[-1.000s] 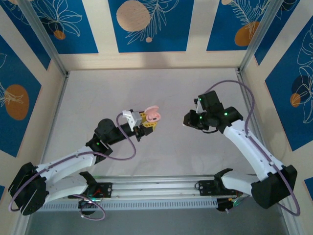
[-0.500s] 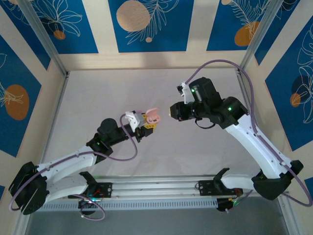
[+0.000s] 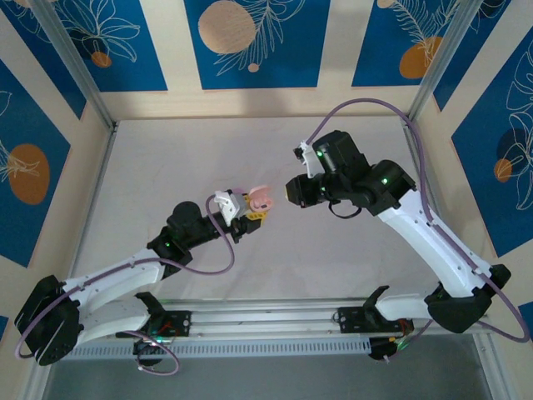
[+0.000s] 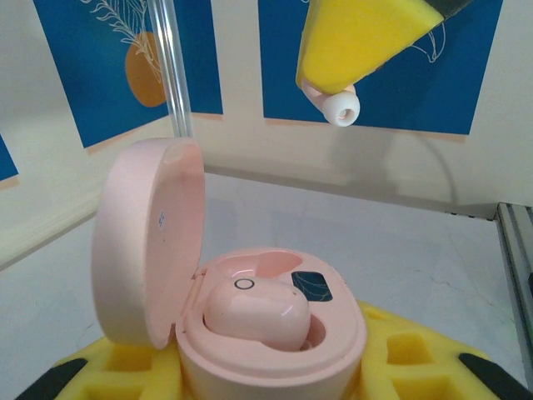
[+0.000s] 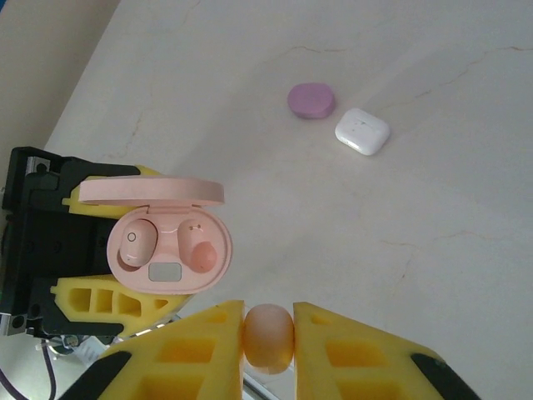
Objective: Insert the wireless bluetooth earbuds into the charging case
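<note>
My left gripper (image 3: pixel 250 209) is shut on the base of the pink charging case (image 3: pixel 261 197), holding it above the table with its lid (image 4: pixel 150 242) swung open. One peach-pink earbud (image 4: pixel 256 312) sits in a slot of the case (image 5: pixel 171 250). The slot beside it (image 5: pixel 200 252) is empty. My right gripper (image 3: pixel 293 190) hovers just right of the case and is shut on a second peach-pink earbud (image 5: pixel 268 337), pinched between its yellow fingers (image 5: pixel 350 350). From the left wrist, that bud's white tip (image 4: pixel 341 107) pokes out below the yellow finger (image 4: pixel 366 42), above the case (image 4: pixel 275 350).
A pale purple case (image 5: pixel 311 101) and a white case (image 5: pixel 362 131), both closed, lie side by side on the table beyond the pink case. Patterned walls and metal posts (image 3: pixel 79 79) enclose the white tabletop (image 3: pixel 208 150).
My right arm has swung left and forward with the earbud, ending close to the open case. The left gripper has shifted only slightly, still holding the case.
</note>
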Tool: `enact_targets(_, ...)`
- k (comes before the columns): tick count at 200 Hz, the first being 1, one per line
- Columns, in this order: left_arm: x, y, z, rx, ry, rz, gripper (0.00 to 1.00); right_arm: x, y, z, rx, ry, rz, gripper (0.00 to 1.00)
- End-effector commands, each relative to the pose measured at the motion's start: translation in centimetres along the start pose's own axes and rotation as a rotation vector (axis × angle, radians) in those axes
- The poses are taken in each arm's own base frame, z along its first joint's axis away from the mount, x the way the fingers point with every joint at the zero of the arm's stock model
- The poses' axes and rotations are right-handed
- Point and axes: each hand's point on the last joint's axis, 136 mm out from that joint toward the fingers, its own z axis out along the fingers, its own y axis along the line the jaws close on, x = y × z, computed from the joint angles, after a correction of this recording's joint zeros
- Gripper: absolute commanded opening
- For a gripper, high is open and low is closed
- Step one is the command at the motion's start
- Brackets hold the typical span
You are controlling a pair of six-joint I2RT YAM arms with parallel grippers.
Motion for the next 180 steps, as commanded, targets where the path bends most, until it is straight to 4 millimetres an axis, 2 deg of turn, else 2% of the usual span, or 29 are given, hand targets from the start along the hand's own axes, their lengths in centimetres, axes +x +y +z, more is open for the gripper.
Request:
enact_targets(1, -1.5, -0.1, 0.2, -0.002, -0.03, 0.04, 0.32, -0.1, 0.2, -0.2, 0.014, 0.015, -0.033, 0.21)
enact_targets(59, -1.1, -0.2, 0.3, 0.004, -0.014, 0.054, 0.32, 0.2, 0.7, 0.8, 0.036, 0.073, -0.068, 0.21)
enact_targets(180, -1.7, -0.3, 0.2, 0.006, -0.031, 0.053, 0.32, 0.2, 2.2, 3.2, 0.027, 0.122, -0.12, 0.21)
